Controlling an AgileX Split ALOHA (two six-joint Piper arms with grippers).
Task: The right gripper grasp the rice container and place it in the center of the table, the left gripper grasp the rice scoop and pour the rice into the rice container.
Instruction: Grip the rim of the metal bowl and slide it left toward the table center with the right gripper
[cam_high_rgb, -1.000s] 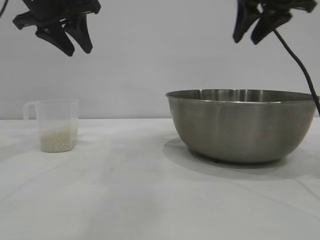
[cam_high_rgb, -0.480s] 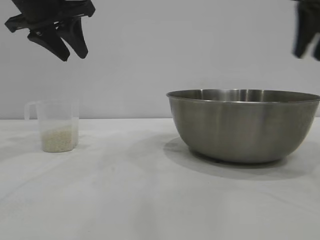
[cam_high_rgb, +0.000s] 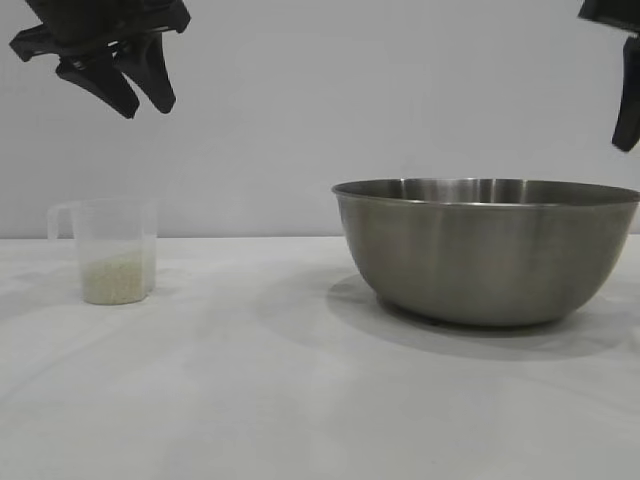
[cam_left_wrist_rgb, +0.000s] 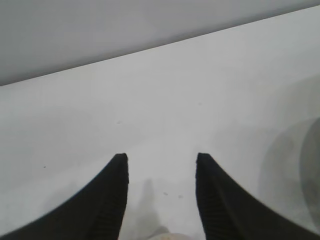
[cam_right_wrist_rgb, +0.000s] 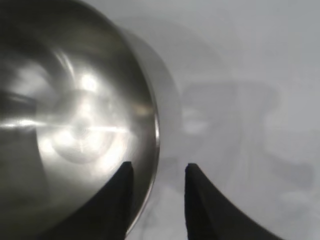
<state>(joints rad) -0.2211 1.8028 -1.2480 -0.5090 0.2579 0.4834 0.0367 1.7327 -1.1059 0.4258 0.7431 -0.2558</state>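
Observation:
The rice container (cam_high_rgb: 485, 250), a wide steel bowl, stands on the table (cam_high_rgb: 250, 400) at the right. The rice scoop (cam_high_rgb: 112, 250), a clear cup with a handle, stands at the left with rice (cam_high_rgb: 112, 281) in its bottom. My left gripper (cam_high_rgb: 147, 104) hangs open high above the scoop, empty; in the left wrist view (cam_left_wrist_rgb: 161, 159) white cloth and, at the bottom, the scoop's edge lie between its fingers. My right gripper (cam_high_rgb: 627, 140) is high above the bowl's right rim, partly cut off by the frame edge. In the right wrist view (cam_right_wrist_rgb: 157, 167) it is open, with the bowl's rim (cam_right_wrist_rgb: 156, 135) below the gap.
A plain grey wall stands behind the table. White cloth lies between the scoop and the bowl and in front of both.
My right gripper has moved right, from above the bowl's middle to above its right rim. My left gripper shifted slightly down and left, then held still. Bowl and scoop have not moved.

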